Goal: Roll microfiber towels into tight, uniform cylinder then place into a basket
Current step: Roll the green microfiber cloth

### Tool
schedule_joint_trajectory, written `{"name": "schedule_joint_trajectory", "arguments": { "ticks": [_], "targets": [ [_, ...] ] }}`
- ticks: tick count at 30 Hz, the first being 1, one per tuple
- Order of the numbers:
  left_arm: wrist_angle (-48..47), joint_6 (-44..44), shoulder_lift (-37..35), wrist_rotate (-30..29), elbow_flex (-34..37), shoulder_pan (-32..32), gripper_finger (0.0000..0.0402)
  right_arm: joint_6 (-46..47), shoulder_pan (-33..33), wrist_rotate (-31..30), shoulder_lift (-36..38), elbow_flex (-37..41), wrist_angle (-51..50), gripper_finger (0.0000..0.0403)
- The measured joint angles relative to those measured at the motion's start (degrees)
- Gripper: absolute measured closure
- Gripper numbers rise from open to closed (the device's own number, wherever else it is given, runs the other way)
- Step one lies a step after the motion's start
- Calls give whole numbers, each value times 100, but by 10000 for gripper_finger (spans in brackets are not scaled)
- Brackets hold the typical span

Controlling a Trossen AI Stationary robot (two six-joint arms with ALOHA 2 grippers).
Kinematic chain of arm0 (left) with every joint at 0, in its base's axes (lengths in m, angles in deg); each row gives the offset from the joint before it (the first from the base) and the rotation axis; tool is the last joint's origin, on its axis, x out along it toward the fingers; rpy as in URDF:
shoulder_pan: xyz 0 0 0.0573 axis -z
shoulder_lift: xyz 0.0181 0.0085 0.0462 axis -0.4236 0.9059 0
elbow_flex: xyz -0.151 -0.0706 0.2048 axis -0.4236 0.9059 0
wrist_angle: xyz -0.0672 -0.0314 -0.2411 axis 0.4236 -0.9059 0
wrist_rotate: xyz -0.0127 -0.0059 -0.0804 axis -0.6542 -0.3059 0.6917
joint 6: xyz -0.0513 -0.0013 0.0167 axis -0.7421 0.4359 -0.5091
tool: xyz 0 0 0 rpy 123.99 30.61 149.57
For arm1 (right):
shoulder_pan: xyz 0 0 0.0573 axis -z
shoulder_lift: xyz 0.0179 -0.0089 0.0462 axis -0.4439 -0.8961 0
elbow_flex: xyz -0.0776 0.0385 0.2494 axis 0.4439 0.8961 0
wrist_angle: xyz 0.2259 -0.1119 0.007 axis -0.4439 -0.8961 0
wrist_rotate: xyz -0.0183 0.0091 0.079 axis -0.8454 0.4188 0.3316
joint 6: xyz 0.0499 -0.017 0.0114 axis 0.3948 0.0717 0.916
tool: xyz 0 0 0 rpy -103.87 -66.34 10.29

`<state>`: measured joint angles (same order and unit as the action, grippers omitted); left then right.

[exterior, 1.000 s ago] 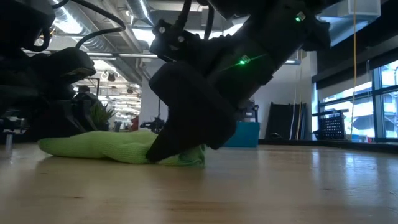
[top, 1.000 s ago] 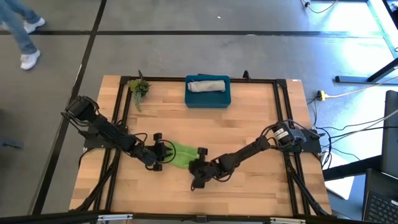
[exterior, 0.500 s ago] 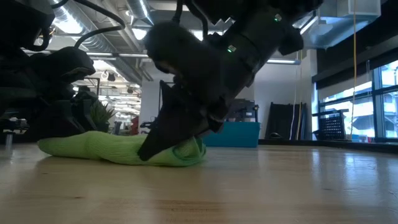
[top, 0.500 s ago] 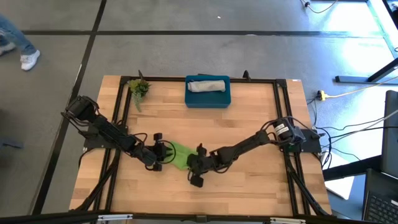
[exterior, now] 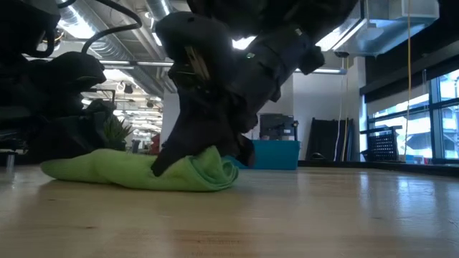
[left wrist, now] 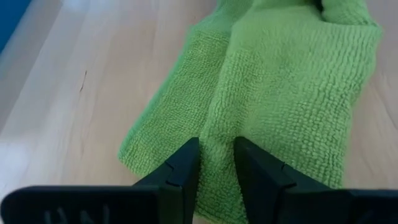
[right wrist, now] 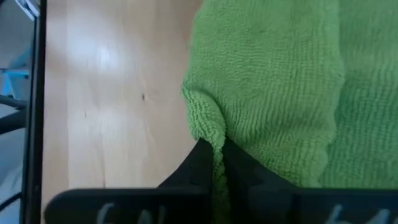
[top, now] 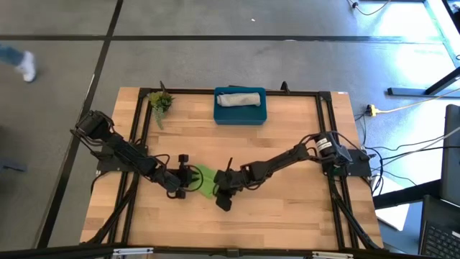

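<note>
The lime green towel (top: 205, 181) lies bunched into a short strip on the wooden table, between my two grippers. My left gripper (top: 188, 178) is at its left end and is part open. At its right end my right gripper (top: 221, 190) is shut on it. That end (exterior: 215, 166) is curled up and over. The grey towel (top: 240, 98) lies rolled inside the teal basket (top: 259, 115) at the table's far edge. My left gripper, part open, has a raised ridge of the green towel's left end (left wrist: 217, 144) between its two fingers (left wrist: 184, 174). The fingers slant down from the table's left. The towel lies on the table, slack. My right gripper pinches a thin edge of the green towel's right end (right wrist: 210, 127) between its two fingers (right wrist: 200, 163). It comes slanting down from the table's right. The end is curled over beside the fingers; the remainder of the towel lies on the table.
A small plant sprig (top: 159, 102) lies at the far left corner. Black rails (top: 322, 137) frame the tabletop. Bare wood stretches between the towel and the basket, and along the near edge. A person's foot (top: 27, 66) shows on the floor beyond the table.
My right gripper has gone toward the table's left, nearer my left gripper, has risen a little and has rolled its wrist. The green towel's right end has been drawn up and curled over, so the strip is shorter. Its left end has stayed put.
</note>
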<state>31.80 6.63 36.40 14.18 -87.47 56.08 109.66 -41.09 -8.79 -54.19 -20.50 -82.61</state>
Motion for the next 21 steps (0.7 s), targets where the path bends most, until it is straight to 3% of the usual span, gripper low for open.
{"name": "schedule_joint_trajectory", "arguments": {
  "ticks": [11,21],
  "targets": [
    [-115,347,-169,85,13,18,305,1,237,292,16,-2,157,389],
    [-1539,469,-1521,-20,35,18,305,-4,237,273,33,-15,165,389]
  ]
}}
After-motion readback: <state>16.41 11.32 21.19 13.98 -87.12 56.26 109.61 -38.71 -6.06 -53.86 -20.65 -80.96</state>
